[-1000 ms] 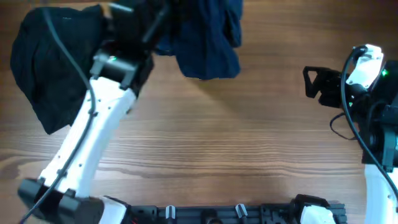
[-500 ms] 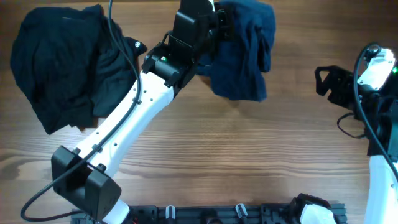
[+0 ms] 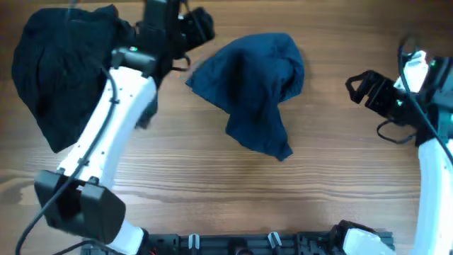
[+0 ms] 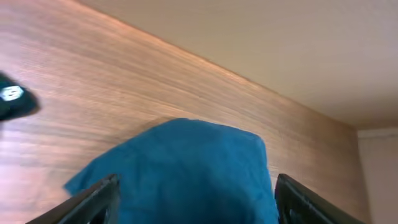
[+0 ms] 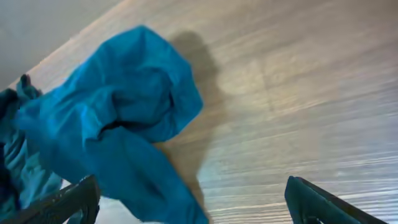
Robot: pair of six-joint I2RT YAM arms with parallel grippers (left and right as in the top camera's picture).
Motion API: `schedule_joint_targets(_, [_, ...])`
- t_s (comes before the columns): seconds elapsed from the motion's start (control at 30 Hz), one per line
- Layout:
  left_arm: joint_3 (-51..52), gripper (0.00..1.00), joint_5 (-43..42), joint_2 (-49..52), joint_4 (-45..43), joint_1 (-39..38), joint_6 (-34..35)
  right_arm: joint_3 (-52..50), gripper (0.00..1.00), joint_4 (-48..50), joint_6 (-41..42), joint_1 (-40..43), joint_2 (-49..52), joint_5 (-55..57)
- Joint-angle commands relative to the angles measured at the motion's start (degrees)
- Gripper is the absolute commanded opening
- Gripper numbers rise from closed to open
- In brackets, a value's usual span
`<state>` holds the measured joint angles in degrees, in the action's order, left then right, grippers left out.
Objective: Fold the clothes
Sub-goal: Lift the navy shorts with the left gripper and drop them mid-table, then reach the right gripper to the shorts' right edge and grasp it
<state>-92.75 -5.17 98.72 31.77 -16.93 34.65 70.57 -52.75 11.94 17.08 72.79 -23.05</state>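
While the black garment heap [image 3: 64, 78] lies at the far left of the wooden tabletop [image 3: 212, 180], the left end effector [image 3: 192, 27] hangs just beside the heap's right edge, over the far side of the tabletop. In the left wrist view its fingers [image 4: 93, 200] stand apart and hold nothing. To the right of it, the navy-blue shorts [image 3: 255, 92] lie crumpled on the tabletop around the middle, apart from the heap, with one part trailing toward the near side. At the far right, the right end effector [image 3: 367, 88] is well apart from the shorts, with its fingers [image 5: 62, 202] spread wide and empty.
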Motion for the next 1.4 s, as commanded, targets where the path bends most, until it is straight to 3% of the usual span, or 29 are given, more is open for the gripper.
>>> schedule_joint_targets(0.0, [-0.59,0.78,-6.64,-2.36,2.45,3.65,-0.92,1.01,0.95,-0.2,-0.09,0.13,6.25,-5.09])
schedule_joint_targets(0.13, [-0.59,0.75,-6.25,-2.36,4.35,3.23,-10.05,0.98,0.85,1.2,-3.19,-0.09,14.62,-9.73])
schedule_joint_targets(0.27, [-0.59,0.76,-2.62,-2.34,5.57,2.91,-10.97,0.98,0.79,4.9,-7.96,-2.38,20.37,-12.72])
schedule_joint_targets(0.53, [-0.59,0.78,-2.23,-2.34,6.23,2.89,-17.68,0.98,0.79,19.61,-13.49,-11.13,30.23,-9.33])
schedule_joint_targets(0.87, [-0.59,0.79,-1.36,-2.29,6.45,2.89,-18.01,0.98,0.78,31.15,-16.46,-11.47,42.18,-7.39])
schedule_joint_targets(1.1, [-0.59,0.79,-1.36,-2.27,6.14,2.89,-17.99,1.01,0.57,33.81,-16.48,-12.2,44.96,-9.97])
schedule_joint_targets(1.17, [-0.59,0.79,-1.36,-2.27,6.01,2.89,-17.97,0.98,0.46,34.47,-16.48,-13.2,45.03,-10.03])
schedule_joint_targets(1.27, [-0.59,0.79,-1.36,-2.27,6.01,2.89,-17.97,0.98,0.11,35.45,-16.24,-15.17,45.03,-10.01])
schedule_joint_targets(1.3, [-0.59,0.78,-1.36,-2.27,6.01,2.89,-17.97,1.01,0.04,35.69,-16.02,-15.58,45.03,-10.01])
schedule_joint_targets(1.37, [-0.59,0.74,-1.38,-2.27,6.01,2.89,-17.97,1.05,0.04,36.26,-13.18,-15.52,44.54,-10.03])
